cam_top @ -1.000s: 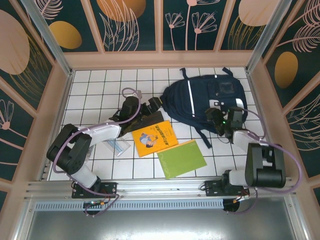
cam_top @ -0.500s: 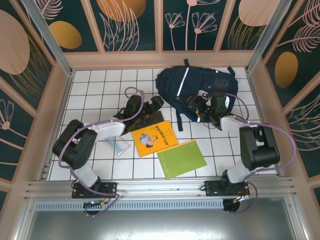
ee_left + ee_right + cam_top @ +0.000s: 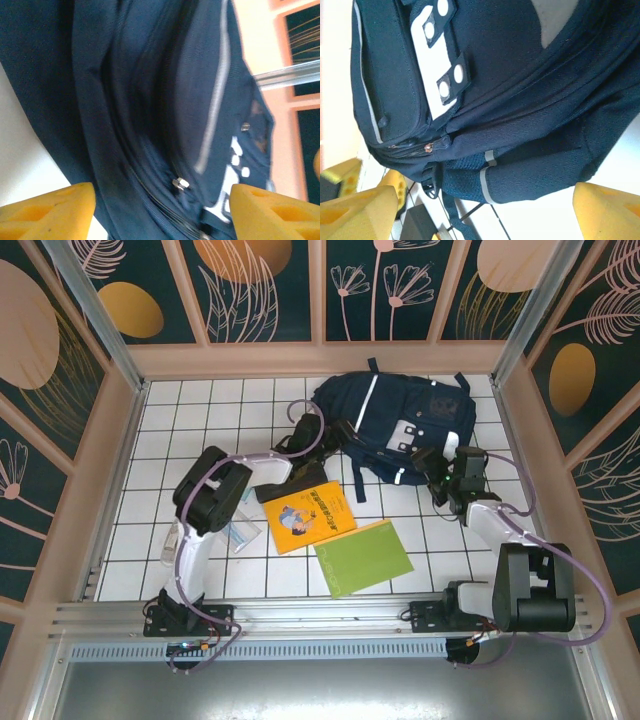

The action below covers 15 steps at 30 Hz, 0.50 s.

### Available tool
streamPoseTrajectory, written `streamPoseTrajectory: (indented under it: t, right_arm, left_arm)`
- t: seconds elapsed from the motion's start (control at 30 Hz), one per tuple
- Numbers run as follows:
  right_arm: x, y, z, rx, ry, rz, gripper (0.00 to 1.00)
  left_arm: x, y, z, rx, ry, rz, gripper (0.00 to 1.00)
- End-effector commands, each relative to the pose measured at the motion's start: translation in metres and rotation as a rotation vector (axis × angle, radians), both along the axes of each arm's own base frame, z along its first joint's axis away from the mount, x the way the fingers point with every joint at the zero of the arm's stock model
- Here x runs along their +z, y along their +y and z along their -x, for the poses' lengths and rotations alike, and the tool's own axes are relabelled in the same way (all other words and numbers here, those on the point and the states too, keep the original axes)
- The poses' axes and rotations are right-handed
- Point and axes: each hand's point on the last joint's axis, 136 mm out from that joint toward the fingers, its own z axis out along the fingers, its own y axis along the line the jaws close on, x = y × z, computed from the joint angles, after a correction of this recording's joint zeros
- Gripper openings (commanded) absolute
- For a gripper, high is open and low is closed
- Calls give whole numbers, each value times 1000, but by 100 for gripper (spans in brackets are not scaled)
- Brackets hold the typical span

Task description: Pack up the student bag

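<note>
student bag (image 3: 150,100) before spread claw (image 3: 162,212)

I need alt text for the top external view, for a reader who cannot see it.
A dark navy student bag lies at the far side of a white tiled table, with the left gripper at its left edge and the right gripper at its near right edge. In front of it lie a yellow book and a green folder.

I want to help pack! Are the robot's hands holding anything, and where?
Nothing is held: the left gripper and right gripper both stand open at the large dark navy fabric backpack.
</note>
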Motion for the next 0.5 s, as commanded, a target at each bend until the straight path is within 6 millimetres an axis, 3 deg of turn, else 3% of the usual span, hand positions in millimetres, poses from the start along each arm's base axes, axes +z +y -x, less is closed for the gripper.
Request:
streamPoseTrajectory:
  t: [0.0, 0.03, 0.1, 0.13, 0.17, 0.37, 0.47]
  right_arm:
    - [1, 4, 1, 24, -2, -14, 91]
    - [1, 6, 2, 29, -2, -22, 91]
    - [0, 12, 5, 40, -3, -38, 91]
    - [0, 17, 7, 48, -5, -48, 90]
    - [0, 25, 9, 59, -7, -61, 91]
    - [-1, 83, 17, 156, -7, -180, 91]
    - [3, 95, 12, 145, -43, -201, 93]
  left_arm:
    - [-31, -3, -6, 4, 49, -62, 64]
    - [-34, -4, -7, 3, 49, -64, 53]
    - [-30, -8, -8, 2, 46, -34, 17]
    - [-24, -9, -9, 1, 37, -14, 4]
    - [-15, -12, -8, -4, 36, 13, 0]
    - [60, -20, 6, 0, 17, 209, 0]
    - [90, -18, 18, 29, 26, 302, 0]
